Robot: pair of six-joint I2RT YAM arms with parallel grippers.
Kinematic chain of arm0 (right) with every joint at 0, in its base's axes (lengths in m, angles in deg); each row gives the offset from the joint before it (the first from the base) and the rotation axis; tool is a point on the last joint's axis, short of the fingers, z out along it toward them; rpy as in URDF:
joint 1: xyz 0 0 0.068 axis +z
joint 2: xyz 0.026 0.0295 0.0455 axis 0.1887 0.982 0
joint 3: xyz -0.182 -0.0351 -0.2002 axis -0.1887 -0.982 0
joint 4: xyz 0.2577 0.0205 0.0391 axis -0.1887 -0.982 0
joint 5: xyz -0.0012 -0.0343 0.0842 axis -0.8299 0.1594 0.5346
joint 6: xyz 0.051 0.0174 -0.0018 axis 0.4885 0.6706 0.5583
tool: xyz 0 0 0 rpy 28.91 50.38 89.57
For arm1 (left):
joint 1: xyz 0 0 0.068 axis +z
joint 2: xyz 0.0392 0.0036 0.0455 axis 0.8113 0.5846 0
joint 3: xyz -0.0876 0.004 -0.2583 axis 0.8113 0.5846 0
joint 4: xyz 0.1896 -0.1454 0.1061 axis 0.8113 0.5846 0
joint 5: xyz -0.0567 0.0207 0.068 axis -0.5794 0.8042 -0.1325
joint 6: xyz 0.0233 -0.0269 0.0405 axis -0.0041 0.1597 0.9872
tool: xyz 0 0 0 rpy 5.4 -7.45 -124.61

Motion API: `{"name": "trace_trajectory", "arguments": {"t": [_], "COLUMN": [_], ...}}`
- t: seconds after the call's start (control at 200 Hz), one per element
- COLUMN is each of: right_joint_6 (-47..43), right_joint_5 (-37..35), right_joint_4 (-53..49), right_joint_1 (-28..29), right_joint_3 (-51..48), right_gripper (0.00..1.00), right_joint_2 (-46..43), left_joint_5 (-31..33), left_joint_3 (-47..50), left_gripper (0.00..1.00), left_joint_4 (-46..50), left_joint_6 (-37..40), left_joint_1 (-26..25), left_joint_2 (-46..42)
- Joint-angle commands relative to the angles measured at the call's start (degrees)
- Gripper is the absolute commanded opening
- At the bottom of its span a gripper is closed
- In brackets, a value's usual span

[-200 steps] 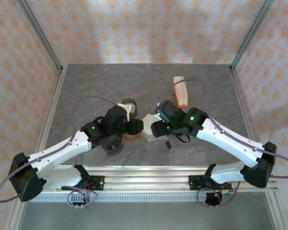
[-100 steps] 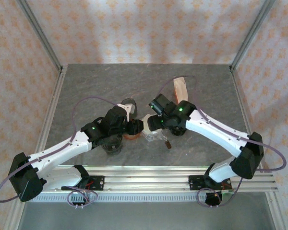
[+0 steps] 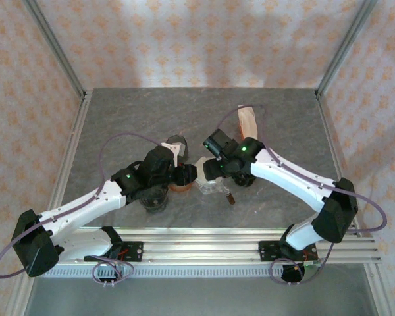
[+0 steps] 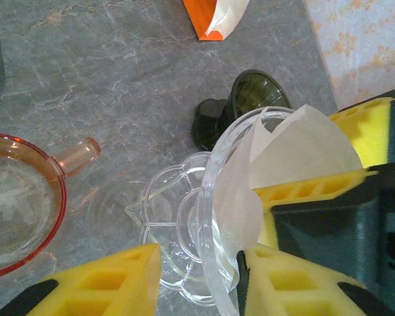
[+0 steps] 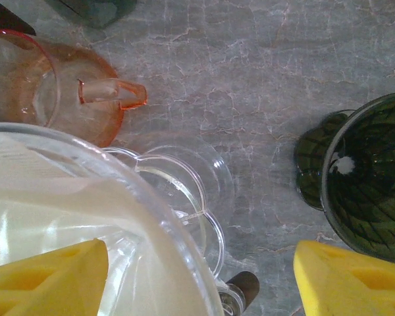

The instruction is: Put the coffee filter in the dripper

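Grey worktop (image 3: pixel 131 115), centre: left claw (image 4: pixel 199 257) clamped on the rim of the clear dripper (image 4: pixel 217 164).
White coffee filter (image 4: pixel 303 148) sits inside it; right claw (image 5: pixel 201 263) gapes wide, one pad seemingly inside the dripper; green glass (image 4: pixel 257 89) just beyond.

The left arm (image 3: pixel 79 209) runs from its base at the near left, out to a low elbow at the far left, then slants up and rightward toward the middle, with the wrist turned inward. The left gripper (image 4: pixel 199 284) has its yellow fingers (image 4: pixel 105 284) drawn partway together and clamped on the wall of the dripper (image 4: pixel 217 197), one finger outside it and the other inside. The right arm (image 3: pixel 296 179) rises from the near right base, folds at a sharp elbow and stretches leftward, so the two wrists nearly meet head-on. The right gripper (image 5: pixel 201 276) points downward, fingers spread wide and clamping nothing.
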Motion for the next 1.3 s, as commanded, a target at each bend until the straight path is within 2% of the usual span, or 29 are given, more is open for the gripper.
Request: {"name": "trace_trajectory", "arguments": {"t": [0.0, 0.746, 1.296], "right_joint_6": [-1.17, -1.01, 1.87], "right_joint_5": [-0.86, -2.43, -6.95], "right_joint_4": [-0.41, 1.31, 1.72], "right_joint_1": [-0.24, -0.24, -0.24], "right_joint_3": [-1.12, -3.71, -1.42], "right_gripper": [0.75, 0.75, 0.75], "right_joint_2": [1.27, 1.93, -14.11], "left_joint_5": [0.12, -0.02, 0.58], "left_joint_3": [1.12, 1.98, 1.78], "left_gripper": [0.36, 0.38, 0.37], "left_joint_4": [-0.71, -1.46, -1.25], "left_joint_6": [-0.61, -1.14, -1.05], "left_joint_1": [-0.48, -0.51, -0.53], "left_joint_2": [0.27, 0.18, 0.09]}}
